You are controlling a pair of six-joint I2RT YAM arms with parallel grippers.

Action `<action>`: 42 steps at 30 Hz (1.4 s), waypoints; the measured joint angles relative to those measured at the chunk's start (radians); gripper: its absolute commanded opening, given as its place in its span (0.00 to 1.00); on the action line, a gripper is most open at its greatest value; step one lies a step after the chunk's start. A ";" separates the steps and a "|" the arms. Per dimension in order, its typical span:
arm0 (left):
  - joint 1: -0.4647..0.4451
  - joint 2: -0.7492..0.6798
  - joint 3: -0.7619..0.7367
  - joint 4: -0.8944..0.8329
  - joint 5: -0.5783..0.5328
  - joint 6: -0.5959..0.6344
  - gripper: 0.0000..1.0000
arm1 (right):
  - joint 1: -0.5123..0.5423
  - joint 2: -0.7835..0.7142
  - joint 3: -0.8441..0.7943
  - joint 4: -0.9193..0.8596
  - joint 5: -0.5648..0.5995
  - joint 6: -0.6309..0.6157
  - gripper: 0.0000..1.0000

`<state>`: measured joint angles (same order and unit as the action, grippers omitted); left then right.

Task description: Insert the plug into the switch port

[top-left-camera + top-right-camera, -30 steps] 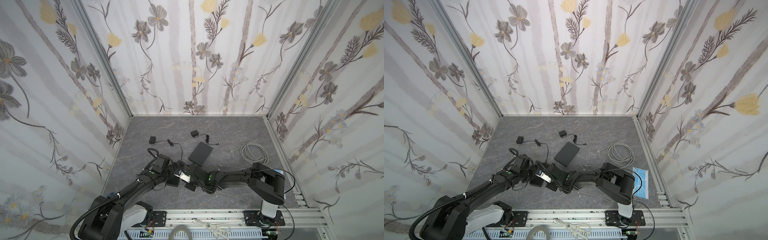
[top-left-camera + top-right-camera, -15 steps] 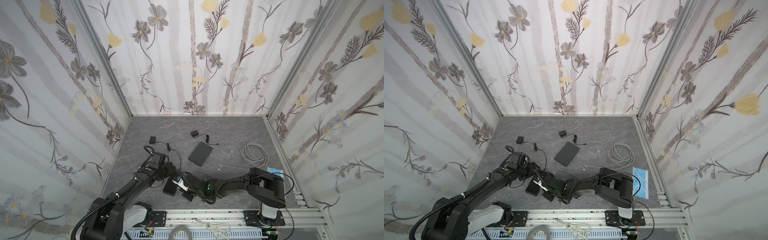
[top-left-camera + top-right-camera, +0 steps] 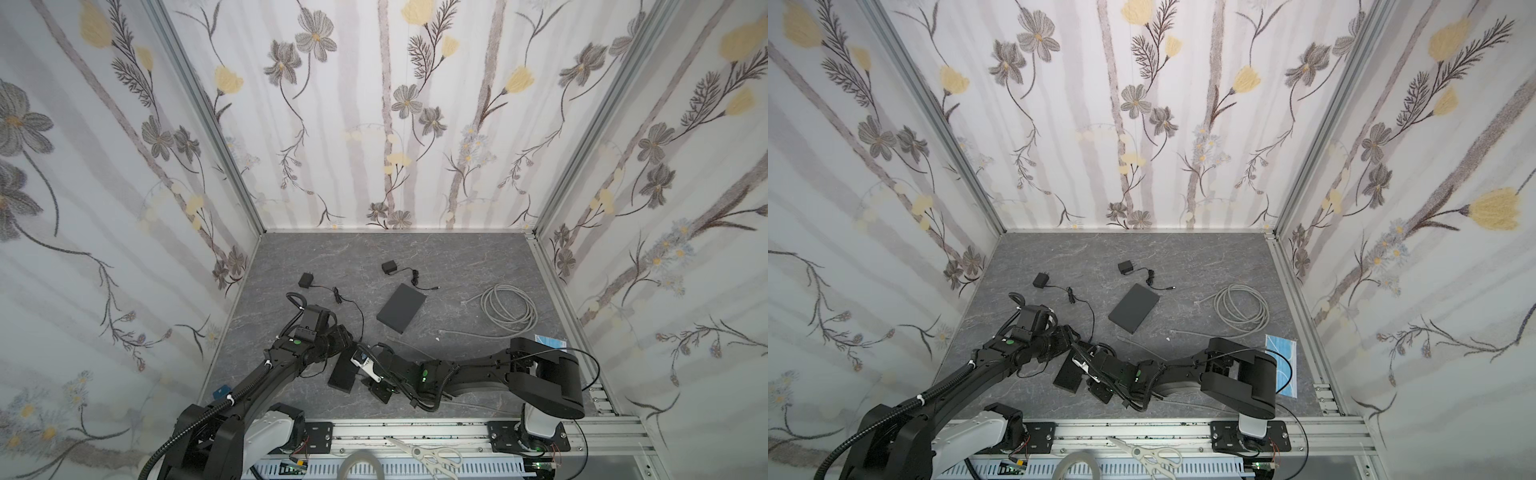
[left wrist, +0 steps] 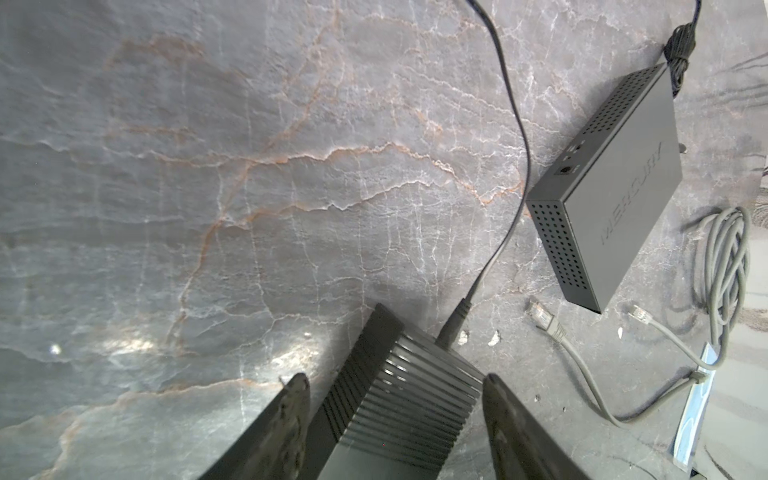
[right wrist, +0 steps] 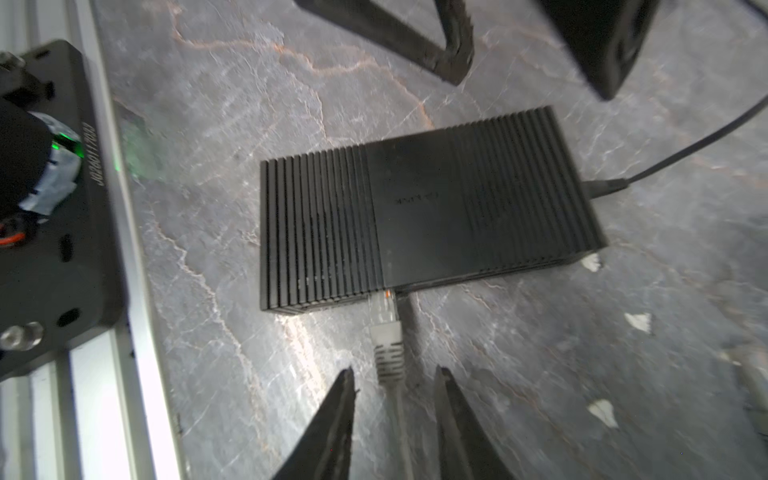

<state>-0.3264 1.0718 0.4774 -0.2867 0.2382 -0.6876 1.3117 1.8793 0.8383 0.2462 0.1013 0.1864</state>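
Observation:
The black ribbed switch lies flat near the table's front, left of centre. A grey network plug sits in a port on the switch's long side, and its grey cable runs back between my right fingers. My right gripper is open just behind the plug, with a gap to the cable on each side. My left gripper is open and straddles one end of the switch. A black power cord is plugged into that end.
A second grey switch lies further back at the middle. A coiled grey cable lies right of it, with loose plugs between. Two black power adapters lie behind. A blue mask is at the right edge, and scissors on the front rail.
My right gripper has opened and let go of the cable behind the plug. Before that, both grippers and the switch shifted slightly toward the table's front.

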 measured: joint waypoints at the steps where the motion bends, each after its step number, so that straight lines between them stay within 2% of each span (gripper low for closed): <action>1: 0.000 -0.007 -0.002 0.002 0.003 0.000 0.67 | 0.000 -0.042 -0.023 0.003 0.013 -0.005 0.52; 4: 0.000 -0.042 -0.018 0.024 0.035 -0.001 0.68 | -0.014 -0.201 -0.109 0.055 0.047 -0.025 0.68; 6: -0.002 -0.070 -0.022 0.042 0.053 -0.005 0.68 | -0.036 -0.313 -0.163 0.082 0.095 -0.039 0.70; 10: -0.006 -0.112 -0.023 0.074 0.064 -0.005 0.69 | -0.129 -0.441 -0.190 0.087 0.113 -0.019 0.65; 13: -0.008 -0.129 -0.032 0.089 0.070 -0.005 0.69 | -0.275 -0.500 -0.197 0.085 -0.002 0.042 0.54; 14: -0.009 -0.132 -0.037 0.093 0.071 -0.006 0.69 | -0.328 -0.516 -0.204 0.087 -0.050 0.060 0.54; 16: -0.011 -0.137 -0.047 0.099 0.073 -0.009 0.69 | -0.416 -0.557 -0.248 0.119 -0.151 0.085 0.59; 17: -0.011 -0.140 -0.053 0.103 0.073 -0.012 0.69 | -0.460 -0.582 -0.277 0.138 -0.217 0.086 0.68; 18: -0.012 -0.143 -0.060 0.105 0.073 -0.013 0.69 | -0.502 -0.612 -0.308 0.156 -0.285 0.092 0.98; 20: -0.012 -0.152 -0.072 0.111 0.073 -0.019 0.69 | -0.550 -0.681 -0.360 0.193 -0.352 0.090 1.00; 23: -0.013 -0.173 -0.081 0.119 0.073 -0.020 0.69 | -0.548 -0.818 -0.444 0.299 -0.404 0.059 1.00; 27: -0.013 -0.175 -0.079 0.134 0.073 -0.020 0.69 | -0.549 -0.956 -0.555 0.431 -0.362 0.032 0.98; 30: -0.013 -0.143 -0.068 0.141 0.073 -0.020 0.68 | -0.550 -0.959 -0.559 0.483 -0.353 0.021 0.90; 33: -0.013 -0.111 -0.063 0.166 0.073 -0.019 0.68 | -0.554 -0.877 -0.494 0.456 -0.347 0.022 0.82; 42: -0.013 -0.079 -0.061 0.201 0.080 -0.019 0.68 | -0.544 -0.583 -0.243 0.190 -0.328 0.021 0.84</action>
<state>-0.3397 0.9928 0.4168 -0.0856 0.3183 -0.7071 0.7677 1.2968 0.5953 0.4358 -0.2268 0.2077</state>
